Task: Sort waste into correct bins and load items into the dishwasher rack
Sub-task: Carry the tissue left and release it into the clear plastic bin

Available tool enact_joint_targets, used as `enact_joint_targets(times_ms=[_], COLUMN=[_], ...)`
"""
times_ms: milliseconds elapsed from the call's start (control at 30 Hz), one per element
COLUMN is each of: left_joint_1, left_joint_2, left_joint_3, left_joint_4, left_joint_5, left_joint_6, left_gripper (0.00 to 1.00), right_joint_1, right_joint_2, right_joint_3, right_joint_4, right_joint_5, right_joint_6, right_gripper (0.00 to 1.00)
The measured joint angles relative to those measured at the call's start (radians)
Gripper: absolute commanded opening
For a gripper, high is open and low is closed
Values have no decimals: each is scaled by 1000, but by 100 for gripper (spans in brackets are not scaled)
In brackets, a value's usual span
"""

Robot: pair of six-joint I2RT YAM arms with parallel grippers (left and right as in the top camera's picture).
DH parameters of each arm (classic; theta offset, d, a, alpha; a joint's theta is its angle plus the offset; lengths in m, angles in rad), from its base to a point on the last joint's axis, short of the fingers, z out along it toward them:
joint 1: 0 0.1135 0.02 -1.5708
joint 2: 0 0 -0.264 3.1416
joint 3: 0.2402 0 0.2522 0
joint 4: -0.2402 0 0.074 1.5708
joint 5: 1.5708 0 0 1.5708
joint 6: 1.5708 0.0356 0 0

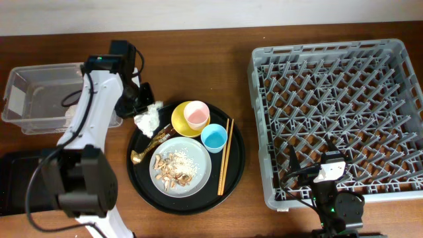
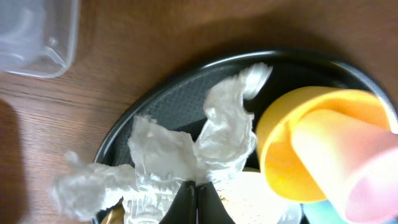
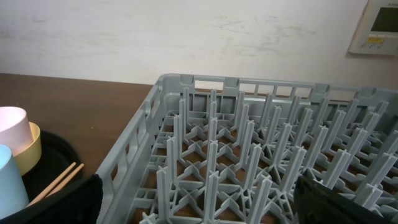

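While my right pincer (image 3: 199, 208) is hanging wide open over the dishwasher rack (image 3: 205, 84), my left pincer (image 2: 194, 199) is pinching crumpled white paper (image 2: 161, 155).

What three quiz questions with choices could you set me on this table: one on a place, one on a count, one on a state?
1. Where is the pink cup?
A. in the rack
B. on the plate
C. in the yellow dish

2. How many cups stand on the round tray?
A. two
B. one
C. four

3. What is the left pincer doing?
A. hanging open over the rack
B. shut on the white paper
C. shut on the chopsticks

Answers:
1 C: the pink cup sits inside the yellow dish.
2 A: only the pink cup and a blue cup are there.
3 B: the left wrist view shows its fingers closed together on the crumpled paper's edge.
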Motion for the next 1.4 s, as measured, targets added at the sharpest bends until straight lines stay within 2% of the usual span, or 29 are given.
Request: enact_joint_targets(times_ms=[267,500,533,567,600,633,700,967,1100,1233,1400], left_joint_1=[35,240,272,296,315,335,362,397,399,387,285], left_joint_2=[-97,-176,-175,-173,-171,-167,-152,-87,-87,-87,-87], left_joint_3=[50,76,76,76,76,76,78,78,79,80,79], left_joint_4=[15,174,209,245,282,322,350,310,195,125,-16], left_joint_5=[-104,-145,-150,-153,-155,-155,-157,-150,-29,151,247], left_joint_6=[0,-27,-34,-38,-42,-51,-52,-59,-47,61,228], left_gripper=[0,0,5,18,37,49,54,55,55,52,51], right_joint_1=[0,0,0,0,0,0,0,0,0,0,0], right_joint_2=[0,0,0,0,0,0,0,0,0,0,0], right_joint_3=[0,0,0,0,0,0,0,0,0,0,0], right_joint_4=[0,0,0,0,0,0,0,0,0,0,0], right_joint_5=[0,0,0,0,0,0,0,0,0,0,0], right_joint_6=[0,0,0,0,0,0,0,0,0,0,0], right_gripper=[98,98,98,98,98,98,98,98,98,98,98])
